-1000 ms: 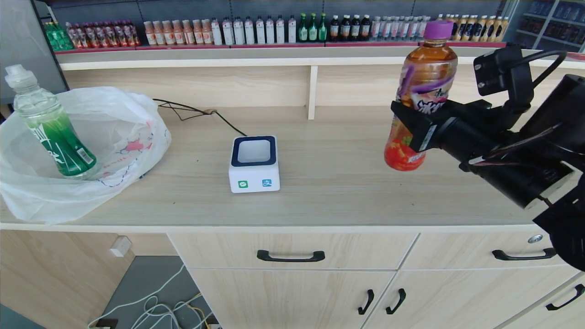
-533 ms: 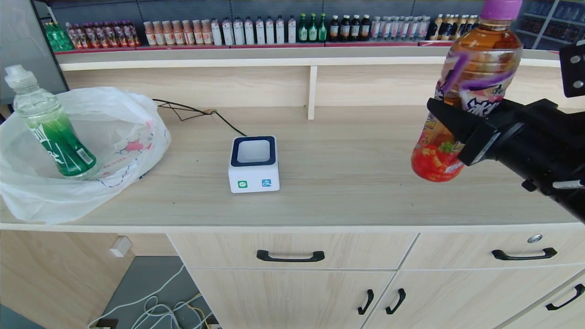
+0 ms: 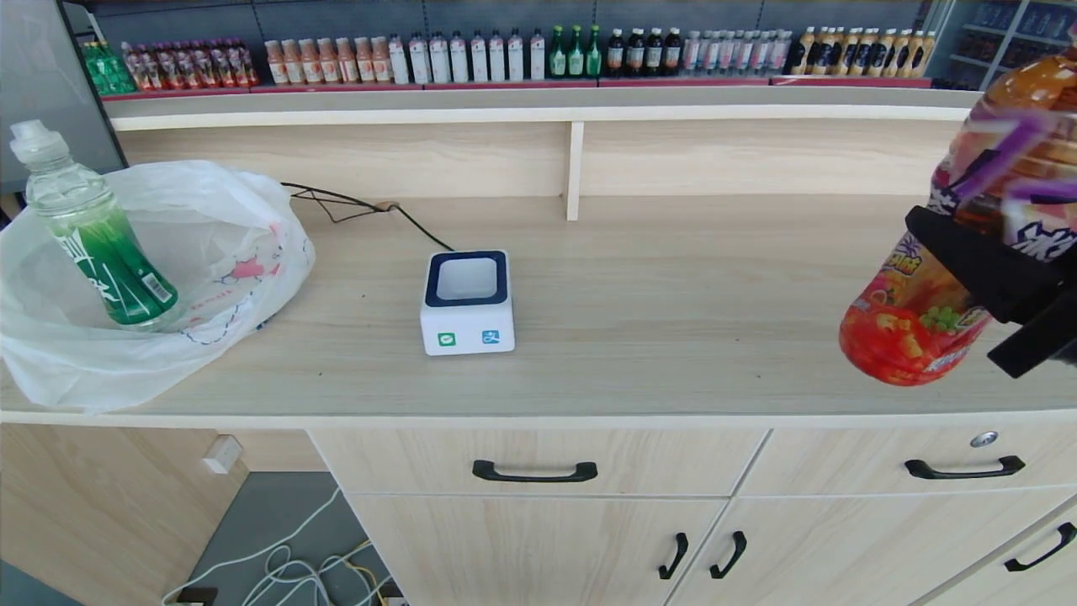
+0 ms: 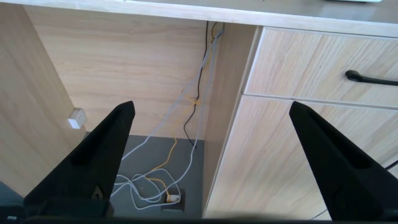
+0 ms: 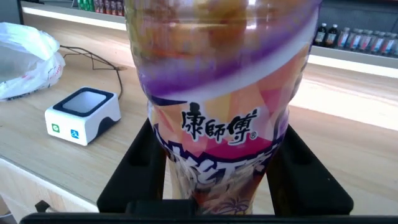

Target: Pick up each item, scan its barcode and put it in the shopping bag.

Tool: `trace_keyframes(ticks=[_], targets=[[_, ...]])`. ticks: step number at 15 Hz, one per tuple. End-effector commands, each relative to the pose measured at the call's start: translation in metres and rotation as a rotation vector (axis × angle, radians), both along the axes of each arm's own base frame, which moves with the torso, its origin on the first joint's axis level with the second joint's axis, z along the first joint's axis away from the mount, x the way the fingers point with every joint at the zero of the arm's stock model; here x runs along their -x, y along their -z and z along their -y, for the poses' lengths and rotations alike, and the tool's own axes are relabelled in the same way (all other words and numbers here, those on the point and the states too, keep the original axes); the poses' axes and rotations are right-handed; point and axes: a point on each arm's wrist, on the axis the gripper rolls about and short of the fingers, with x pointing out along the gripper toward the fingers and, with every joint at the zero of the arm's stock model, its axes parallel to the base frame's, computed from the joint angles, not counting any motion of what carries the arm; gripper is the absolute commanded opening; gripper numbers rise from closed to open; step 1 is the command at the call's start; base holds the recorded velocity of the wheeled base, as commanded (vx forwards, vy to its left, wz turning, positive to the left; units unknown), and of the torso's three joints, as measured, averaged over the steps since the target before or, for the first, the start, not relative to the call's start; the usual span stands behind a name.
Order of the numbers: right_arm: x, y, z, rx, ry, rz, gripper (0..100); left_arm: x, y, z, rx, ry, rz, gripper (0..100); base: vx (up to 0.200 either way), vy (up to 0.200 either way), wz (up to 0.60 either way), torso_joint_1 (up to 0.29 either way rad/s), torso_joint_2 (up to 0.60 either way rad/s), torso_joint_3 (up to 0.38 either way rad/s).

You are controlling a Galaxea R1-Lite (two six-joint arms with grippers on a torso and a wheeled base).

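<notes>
Since its barcode seems unscanned, the right tool (image 5: 217, 180) clamps the tea bottle (image 3: 917, 328) clear of the tabletop (image 3: 656, 295) — well apart from the scanner (image 3: 468, 300) — while the left tool (image 4: 208, 155) hangs spread, empty.

The light wood table (image 3: 656, 337) has drawers (image 3: 538, 450) at 6 o'clock and a grey floor (image 3: 269, 513) at 7 o'clock. A shelf (image 3: 505, 84) of bottles (image 3: 471, 57) stands at 12 o'clock.
</notes>
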Motion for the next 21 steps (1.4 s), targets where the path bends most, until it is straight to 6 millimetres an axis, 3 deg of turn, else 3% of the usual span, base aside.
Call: trace_keyframes(ticks=[1, 5, 10, 21], targets=[[0.014, 0.001, 0.007, 0.002, 0.002, 0.025, 0, 0.000, 0.000, 0.000, 0.000, 0.000, 0.000, 100, 0.000, 0.000, 0.00, 0.000, 0.00, 0.000], [0.021, 0.011, 0.011, 0.056, 0.012, 0.029, 0, 0.000, 0.000, 0.000, 0.000, 0.000, 0.000, 100, 0.000, 0.000, 0.00, 0.000, 0.00, 0.000], [0.037, 0.027, -0.001, 0.207, -0.070, 0.062, 0, 0.000, 0.000, 0.000, 0.000, 0.000, 0.000, 100, 0.000, 0.000, 0.00, 0.000, 0.00, 0.000], [0.056, 0.043, -0.027, 0.661, -0.159, 0.327, 0, 0.000, 0.000, 0.000, 0.000, 0.000, 0.000, 100, 0.000, 0.000, 0.00, 0.000, 0.00, 0.000]])
